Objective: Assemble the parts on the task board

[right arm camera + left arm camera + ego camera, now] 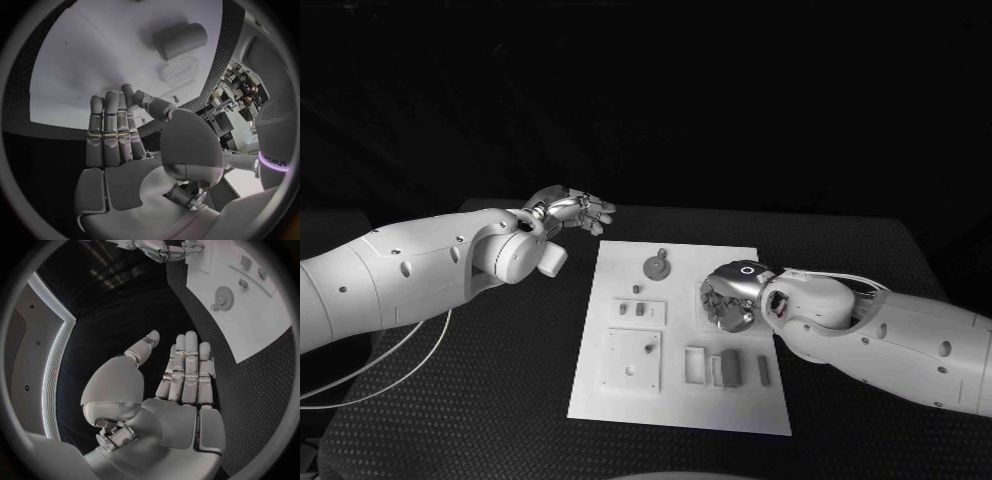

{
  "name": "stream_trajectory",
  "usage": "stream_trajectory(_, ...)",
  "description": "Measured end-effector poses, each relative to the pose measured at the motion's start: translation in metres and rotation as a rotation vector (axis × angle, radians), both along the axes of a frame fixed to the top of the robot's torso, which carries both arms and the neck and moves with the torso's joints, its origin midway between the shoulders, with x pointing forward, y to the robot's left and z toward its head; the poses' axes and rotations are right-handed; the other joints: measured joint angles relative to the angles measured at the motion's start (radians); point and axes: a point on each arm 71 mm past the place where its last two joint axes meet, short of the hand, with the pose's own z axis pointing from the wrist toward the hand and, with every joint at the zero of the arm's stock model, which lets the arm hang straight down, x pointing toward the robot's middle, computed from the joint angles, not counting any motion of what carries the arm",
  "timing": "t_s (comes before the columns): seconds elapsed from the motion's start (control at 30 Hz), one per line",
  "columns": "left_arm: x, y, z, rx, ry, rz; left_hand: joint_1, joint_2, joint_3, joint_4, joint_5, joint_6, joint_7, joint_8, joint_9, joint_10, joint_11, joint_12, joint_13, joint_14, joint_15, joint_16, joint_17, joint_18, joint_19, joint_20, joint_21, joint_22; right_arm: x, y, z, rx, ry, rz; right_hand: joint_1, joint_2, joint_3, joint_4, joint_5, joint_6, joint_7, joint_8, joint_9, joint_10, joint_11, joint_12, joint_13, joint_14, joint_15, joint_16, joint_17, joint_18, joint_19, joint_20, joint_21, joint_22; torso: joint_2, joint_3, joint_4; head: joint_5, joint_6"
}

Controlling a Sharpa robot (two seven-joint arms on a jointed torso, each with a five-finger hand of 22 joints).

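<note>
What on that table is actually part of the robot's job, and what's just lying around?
Part of the job:
- white task board
- round gear-like part
- small parts near the board's front
- right hand, above the board
- left hand, off the board

Just there:
- black table
- white cable

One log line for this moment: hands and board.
left hand: open, off the board | right hand: partly closed, over task board | parts: lying on board

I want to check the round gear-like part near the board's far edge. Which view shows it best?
The left wrist view: the gear-like part lies unobstructed on the task board, its toothed rim visible. The head view shows it whole but plainer. In the right wrist view I cannot pick it out.
</note>
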Motion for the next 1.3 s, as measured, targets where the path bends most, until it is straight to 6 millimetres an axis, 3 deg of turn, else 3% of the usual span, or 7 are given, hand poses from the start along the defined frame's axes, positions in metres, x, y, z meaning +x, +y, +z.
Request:
stream_trajectory(0.43,0.0,0.0,0.0,0.0,0.0,0.0,0.0,0.0,-0.003,0.003,0.0,0.0,0.0,0.0,0.0,0.0,0.0,0.0,0.0,0.0,0.0,0.0,0.001,0.0,0.0,0.0,0.0,0.001,-0.002,-0.002,0.0,0.01,-0.027,0.003,-0.003,0.013,0.02,-0.013,-0.004,0.023,-0.002,0.01,0.0,0.03,-0.016,0.009,0.021,0.021,-0.009,0.01,0.02,0.0,0.022,-0.012,0.018,0.015,0.0,0.0,-0.0006,0.0,-0.001)
stream_trajectory(0.67,0.0,0.001,0.0,0.001,0.0,0.001,0.0,0.0,-0.003,0.003,0.0,0.0,0.0,0.0,0.0,0.0,0.0,0.0,0.0,0.0,0.0,0.0,0.002,0.0,0.0,0.0,0.0,0.001,-0.005,-0.006,0.004,0.03,-0.04,-0.001,-0.003,0.013,0.022,-0.016,-0.007,0.024,-0.003,0.01,0.0,0.033,-0.013,0.009,0.026,0.023,-0.008,0.015,0.025,0.0,0.026,-0.015,0.023,0.019,-0.001,0.0003,-0.0012,0.001,0.001)
stream_trajectory(1.07,0.002,0.003,0.0,0.003,0.0,0.008,0.0,0.0,-0.003,0.003,0.0,-0.004,0.004,0.0,0.0,-0.004,0.004,0.0,0.0,0.0,0.0,0.0,0.003,0.0,0.0,0.0,0.0,0.002,-0.006,0.0,0.043,0.118,-0.09,0.011,-0.003,0.013,0.022,-0.016,-0.007,0.026,-0.005,0.011,0.0,0.037,-0.016,0.009,0.028,0.027,-0.01,0.015,0.028,0.0,0.031,-0.017,0.023,0.02,-0.001,0.0008,-0.0021,0.002,0.004)
stream_trajectory(1.3,0.002,0.003,0.0,0.004,0.0,0.009,0.0,0.0,-0.003,0.003,0.0,-0.004,0.004,0.0,0.0,-0.004,0.004,0.0,0.0,0.0,0.0,0.0,0.004,0.0,0.0,0.0,0.0,0.002,-0.017,0.02,0.049,0.169,-0.061,0.053,-0.003,0.013,0.022,-0.016,-0.008,0.026,-0.005,0.011,0.0,0.037,-0.016,0.009,0.03,0.027,-0.01,0.015,0.03,0.0,0.031,-0.017,0.023,0.021,-0.001,0.0006,-0.0023,0.006,0.002)
